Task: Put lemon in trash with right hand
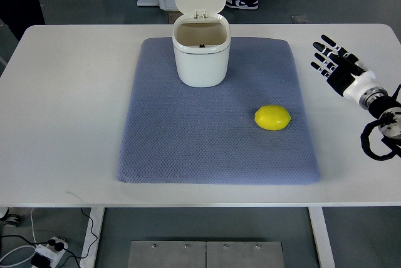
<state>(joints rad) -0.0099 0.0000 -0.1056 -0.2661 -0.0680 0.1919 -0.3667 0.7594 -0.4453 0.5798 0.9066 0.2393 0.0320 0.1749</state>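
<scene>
A yellow lemon [272, 118] lies on the right part of a blue-grey mat [188, 136]. At the mat's far middle stands a small white trash bin [201, 55], its lid flipped up and its mouth open. My right hand [332, 61] hovers over the bare table to the right of the mat, its black fingers spread and holding nothing, up and to the right of the lemon. The left arm does not show.
The white table [62, 92] carries the mat. Its front edge runs along the bottom. A person's shoes [242, 2] show on the floor beyond the far edge, and a power strip [47, 252] lies on the floor at bottom left.
</scene>
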